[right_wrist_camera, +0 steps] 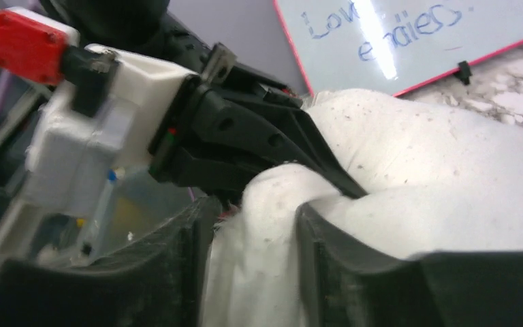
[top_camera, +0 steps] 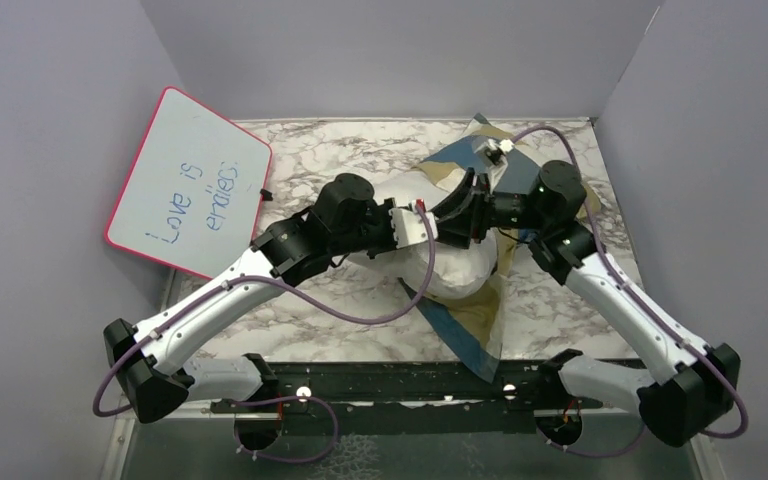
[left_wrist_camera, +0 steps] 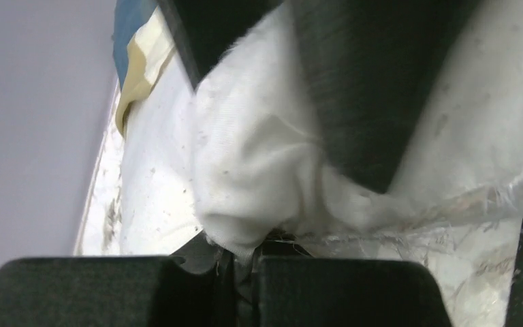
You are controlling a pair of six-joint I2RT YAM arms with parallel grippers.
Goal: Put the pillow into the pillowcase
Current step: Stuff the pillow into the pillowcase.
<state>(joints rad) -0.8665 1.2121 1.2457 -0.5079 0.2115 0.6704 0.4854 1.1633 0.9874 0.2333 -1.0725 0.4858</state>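
Note:
The white pillow (top_camera: pixel 455 272) lies mid-table on the blue and tan checked pillowcase (top_camera: pixel 470 335), which spreads out behind and in front of it. Both grippers meet at the pillow's top. My left gripper (top_camera: pixel 436 236) is shut on a small pinch of pillow (left_wrist_camera: pixel 245 157) fabric, which is squeezed between its jaws (left_wrist_camera: pixel 245 262). My right gripper (top_camera: pixel 457 215) faces it from the right. In the right wrist view its jaws (right_wrist_camera: pixel 255 204) stand apart with a fold of pillow (right_wrist_camera: pixel 449 157) cloth between them. A corner of the pillowcase (left_wrist_camera: pixel 133 27) shows at the upper left of the left wrist view.
A pink-rimmed whiteboard (top_camera: pixel 190 180) with blue writing leans against the left wall, also seen as whiteboard (right_wrist_camera: pixel 408 34) beyond the pillow. The marble table (top_camera: pixel 330 150) is boxed in by grey walls on the left, back and right. Purple cables loop from both arms.

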